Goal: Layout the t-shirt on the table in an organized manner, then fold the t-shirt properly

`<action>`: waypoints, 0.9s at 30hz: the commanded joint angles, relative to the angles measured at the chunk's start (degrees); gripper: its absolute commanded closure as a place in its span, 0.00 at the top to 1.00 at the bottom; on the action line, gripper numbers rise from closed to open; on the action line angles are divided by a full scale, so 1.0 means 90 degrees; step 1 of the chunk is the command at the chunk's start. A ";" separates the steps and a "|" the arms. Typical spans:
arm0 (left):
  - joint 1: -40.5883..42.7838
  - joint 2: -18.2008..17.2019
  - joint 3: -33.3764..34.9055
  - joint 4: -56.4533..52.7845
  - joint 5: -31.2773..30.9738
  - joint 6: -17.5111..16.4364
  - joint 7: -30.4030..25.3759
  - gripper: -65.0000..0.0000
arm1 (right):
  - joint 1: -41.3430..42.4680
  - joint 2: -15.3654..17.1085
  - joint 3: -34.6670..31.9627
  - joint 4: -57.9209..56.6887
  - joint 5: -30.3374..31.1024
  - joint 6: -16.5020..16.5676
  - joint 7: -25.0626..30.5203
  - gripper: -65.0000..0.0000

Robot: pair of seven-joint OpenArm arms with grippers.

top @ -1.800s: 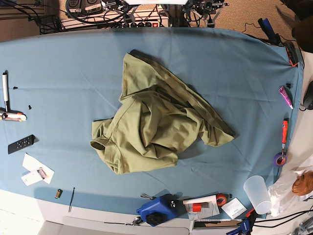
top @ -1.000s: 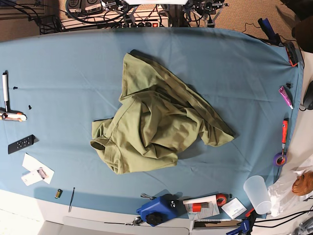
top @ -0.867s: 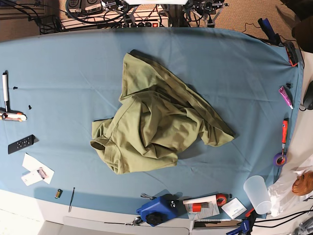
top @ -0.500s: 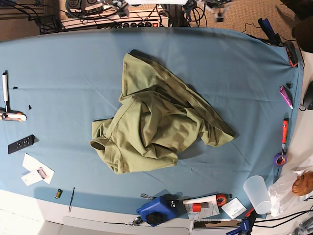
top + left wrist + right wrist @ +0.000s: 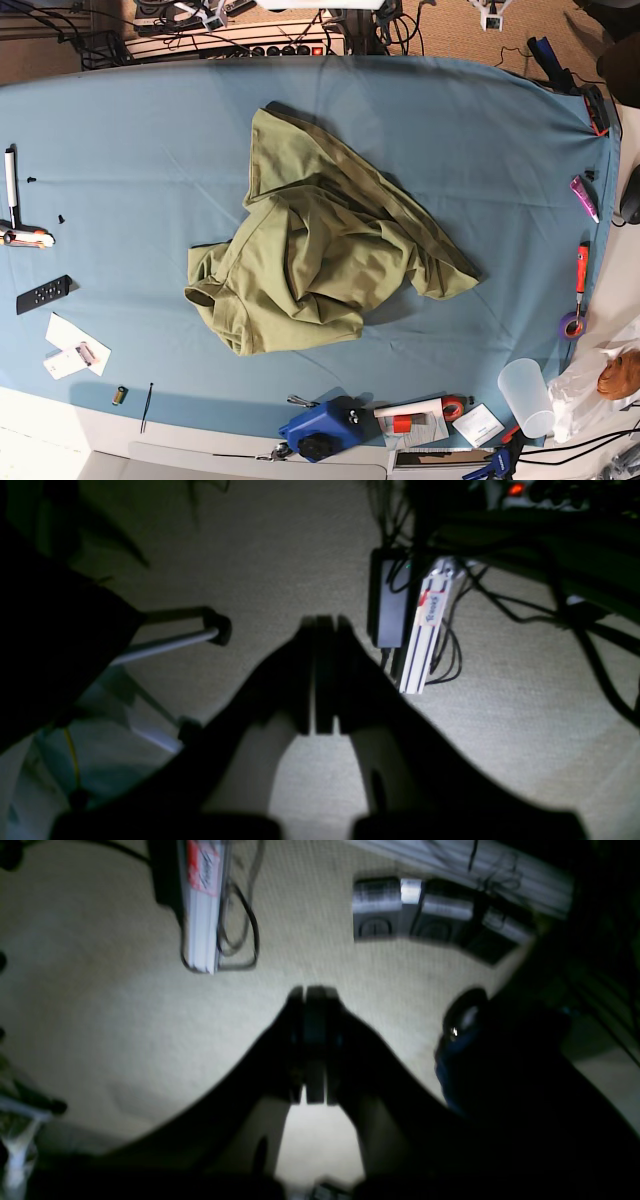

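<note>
The shirt is seen crumpled in a heap in the middle of the table. It is not laid flat. One part is stretched up toward the far edge of the table, and another part sticks out to the right in the base view. Nothing is touching the shirt.

Small things are scattered around the shirt, all well apart from it. A black remote and some paper are placed left of the shirt, near the table's edge. A blue tool is found below the shirt, at the near edge. A clear cup is set to the lower right of the shirt, and an orange pen lies to its right.

The left claw is seen from its own camera, held over a pale carpet, away from the shirt. Its jaws are pressed together with nothing between them. The right claw is also held over the carpet, closed and empty.
</note>
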 commanded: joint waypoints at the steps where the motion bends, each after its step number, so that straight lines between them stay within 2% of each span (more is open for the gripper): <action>1: 0.0274 -0.0080 -0.0007 0.0289 0.0002 -0.0019 -0.0068 0.00 | -0.0180 0.0148 0.0019 0.0284 0.0027 0.0007 0.0039 0.00; 10: 0.2001 -0.0430 -0.0010 0.2837 0.0002 -0.0019 -0.0022 0.00 | -0.1486 0.0500 0.0024 0.2611 0.0024 -0.0027 -0.0636 0.00; 14: 0.2620 -0.0566 -0.0032 0.3900 0.0002 -0.0017 0.0010 0.00 | -0.2016 0.0585 0.0036 0.3660 0.0010 -0.0204 -0.0867 0.00; 16: 0.2861 -0.0566 -0.0153 0.4384 0.0002 -0.0022 0.0335 0.00 | -0.2256 0.0585 0.0107 0.4184 -0.0002 -0.0279 -0.1086 0.00; 22: 0.3242 -0.0568 -0.0828 0.5678 -0.0002 -0.0022 0.1953 0.00 | -0.2863 0.0585 0.0702 0.5809 0.0007 -0.0289 -0.1751 0.00; 27: 0.3368 -0.0568 -0.1532 0.6613 -0.0085 -0.0024 0.2815 0.00 | -0.3106 0.0585 0.1365 0.7089 0.0296 -0.0287 -0.2161 0.00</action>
